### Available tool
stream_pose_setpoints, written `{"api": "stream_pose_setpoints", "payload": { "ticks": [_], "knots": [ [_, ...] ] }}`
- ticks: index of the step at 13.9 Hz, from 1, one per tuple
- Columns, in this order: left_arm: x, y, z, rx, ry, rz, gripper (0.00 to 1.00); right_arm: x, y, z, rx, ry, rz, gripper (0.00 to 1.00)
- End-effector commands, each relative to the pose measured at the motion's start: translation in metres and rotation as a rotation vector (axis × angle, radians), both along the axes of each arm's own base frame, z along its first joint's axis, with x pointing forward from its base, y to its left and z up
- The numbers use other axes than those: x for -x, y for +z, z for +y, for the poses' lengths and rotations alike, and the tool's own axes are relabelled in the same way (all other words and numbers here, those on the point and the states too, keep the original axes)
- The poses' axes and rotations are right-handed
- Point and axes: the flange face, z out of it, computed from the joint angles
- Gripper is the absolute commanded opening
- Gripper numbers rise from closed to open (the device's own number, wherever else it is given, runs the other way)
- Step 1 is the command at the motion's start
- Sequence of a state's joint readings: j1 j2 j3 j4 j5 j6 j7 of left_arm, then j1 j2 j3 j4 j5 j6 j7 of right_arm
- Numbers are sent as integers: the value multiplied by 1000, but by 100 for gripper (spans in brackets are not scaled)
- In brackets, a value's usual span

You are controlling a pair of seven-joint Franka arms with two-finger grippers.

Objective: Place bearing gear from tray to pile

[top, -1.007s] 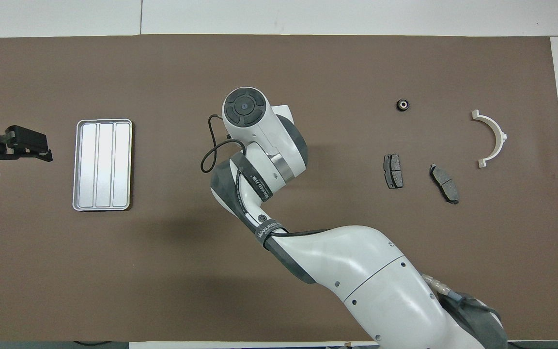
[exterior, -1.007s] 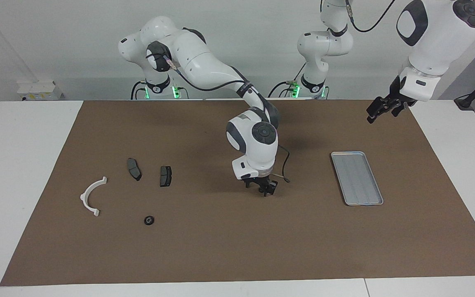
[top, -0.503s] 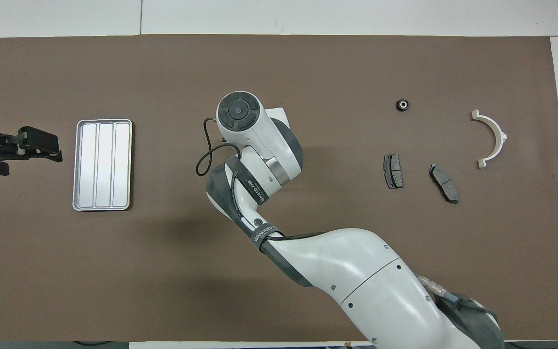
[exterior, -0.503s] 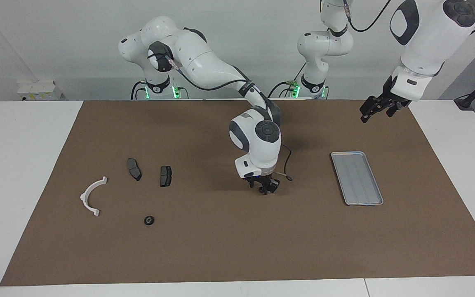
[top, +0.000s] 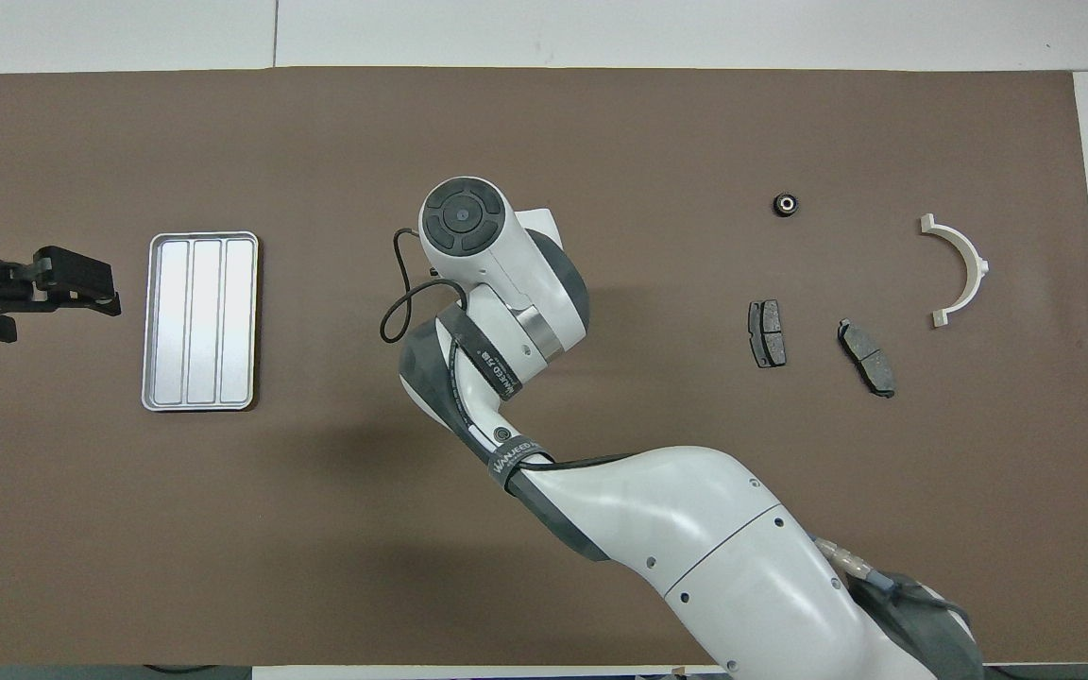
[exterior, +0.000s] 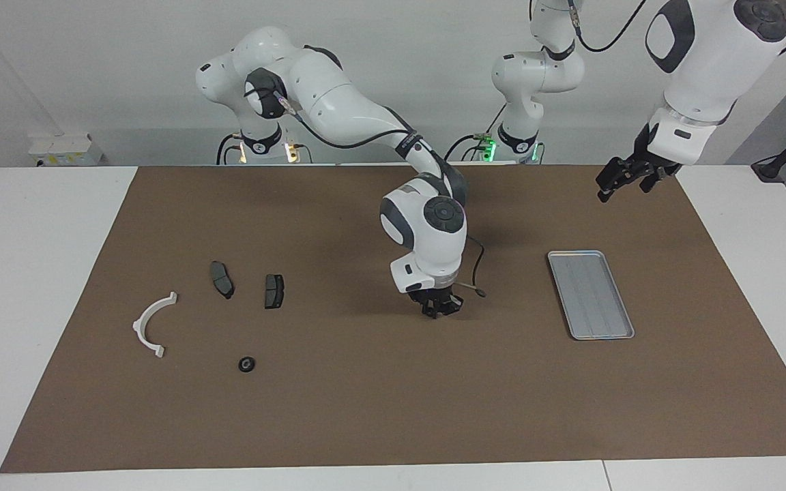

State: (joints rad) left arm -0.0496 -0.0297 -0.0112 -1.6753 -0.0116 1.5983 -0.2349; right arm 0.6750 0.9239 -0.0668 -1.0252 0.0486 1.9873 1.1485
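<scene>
Closing on a small thing on the mat between the tray and the bearing gear, the right end effector has left the gear beside the pile; the left end effector waits open.

So the bearing gear, a small black ring, lies flat on the mat near my pile: a white half-ring bracket and two dark brake pads. The ridged silver tray sits well apart, toward my left arm's end.

high facing camera, steep overhead camera
</scene>
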Motion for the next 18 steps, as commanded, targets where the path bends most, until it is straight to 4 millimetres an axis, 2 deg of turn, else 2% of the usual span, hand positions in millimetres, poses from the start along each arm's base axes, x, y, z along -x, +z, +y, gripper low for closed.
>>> {"api": "stream_pose_setpoints", "payload": {
  "ticks": [1,2,4,7,10,13,14,16,17,18],
  "knots": [
    [5,6,0,0,-2,-15,100,-6,-8,-13,30,16,23,0],
    [5,6,0,0,-2,-17,100,-19,0,-34,36,42,32,0],
    [5,6,0,0,-2,-17,100,-52,26,-93,23,128,41,0],
    [5,6,0,0,-2,-15,100,-97,51,-199,5,258,37,0],
    [5,6,0,0,-2,-17,100,-123,45,-302,16,398,62,0],
    [5,6,0,0,-2,-15,100,-134,39,-394,49,468,88,0],
    [5,6,0,0,-2,-15,100,-133,31,-419,51,483,111,0],
    [5,6,0,0,-2,-15,100,-128,24,-451,59,493,168,0],
    [5,6,0,0,-2,-15,100,-126,20,-464,54,491,184,0],
    [5,6,0,0,-2,-15,100,-124,15,-466,54,501,194,0]
  ]
}}
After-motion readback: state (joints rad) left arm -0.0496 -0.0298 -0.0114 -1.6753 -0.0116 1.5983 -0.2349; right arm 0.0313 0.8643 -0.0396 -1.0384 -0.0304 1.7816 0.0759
